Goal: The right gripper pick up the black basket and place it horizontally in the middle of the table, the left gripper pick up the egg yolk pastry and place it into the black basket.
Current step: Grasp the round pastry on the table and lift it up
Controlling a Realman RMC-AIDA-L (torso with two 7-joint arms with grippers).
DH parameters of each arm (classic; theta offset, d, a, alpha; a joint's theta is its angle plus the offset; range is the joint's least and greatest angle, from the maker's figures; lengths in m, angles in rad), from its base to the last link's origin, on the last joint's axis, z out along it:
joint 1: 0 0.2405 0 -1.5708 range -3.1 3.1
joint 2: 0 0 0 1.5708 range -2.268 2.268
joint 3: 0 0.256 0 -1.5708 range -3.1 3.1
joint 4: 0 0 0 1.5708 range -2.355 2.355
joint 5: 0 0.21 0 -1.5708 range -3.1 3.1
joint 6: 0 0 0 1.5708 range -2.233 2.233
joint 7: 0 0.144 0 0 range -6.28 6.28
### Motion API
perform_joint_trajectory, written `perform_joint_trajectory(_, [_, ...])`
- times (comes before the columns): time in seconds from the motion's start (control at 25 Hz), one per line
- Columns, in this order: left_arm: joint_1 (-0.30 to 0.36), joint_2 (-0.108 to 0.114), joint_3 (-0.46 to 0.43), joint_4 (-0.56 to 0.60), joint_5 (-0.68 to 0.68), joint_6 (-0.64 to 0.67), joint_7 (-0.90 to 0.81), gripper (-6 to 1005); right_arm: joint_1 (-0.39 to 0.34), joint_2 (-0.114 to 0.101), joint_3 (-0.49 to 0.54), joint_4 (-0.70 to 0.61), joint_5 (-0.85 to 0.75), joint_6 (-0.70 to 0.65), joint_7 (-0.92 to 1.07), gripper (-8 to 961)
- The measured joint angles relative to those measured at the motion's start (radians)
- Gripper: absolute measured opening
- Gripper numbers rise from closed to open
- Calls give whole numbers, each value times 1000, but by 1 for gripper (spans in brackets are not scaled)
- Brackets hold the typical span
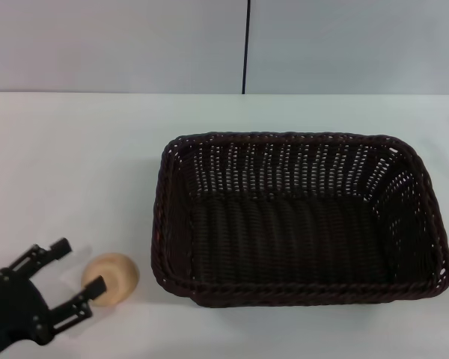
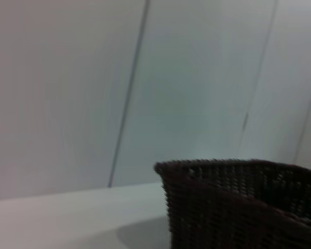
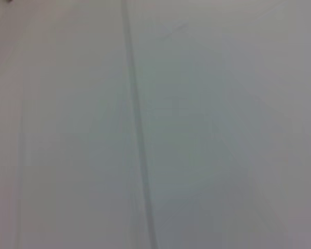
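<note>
The black basket lies lengthwise across the white table, right of centre, and it is empty. Its corner also shows in the left wrist view. The egg yolk pastry sits on the table just left of the basket's near left corner. My left gripper is open at the near left, its fingers reaching toward the pastry, the nearer tip touching or just in front of it. The right gripper is out of view.
A pale wall with a dark vertical seam stands behind the table. The right wrist view shows only that pale wall and a seam.
</note>
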Motion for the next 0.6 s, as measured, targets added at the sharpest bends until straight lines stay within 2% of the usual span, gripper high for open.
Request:
perform_joint_trajectory(0.2, [-25, -6, 12, -43, 23, -57, 28, 860, 20, -2, 42, 141, 49, -83, -34, 791])
perform_joint_trajectory(0.32, [-48, -6, 13, -84, 27, -107, 77, 860, 25, -3, 56, 174, 49, -106, -35, 791])
perform_joint_trajectory(0.6, [-64, -6, 9, -88, 27, -161, 87, 852, 27, -2, 64, 218, 51, -115, -34, 791])
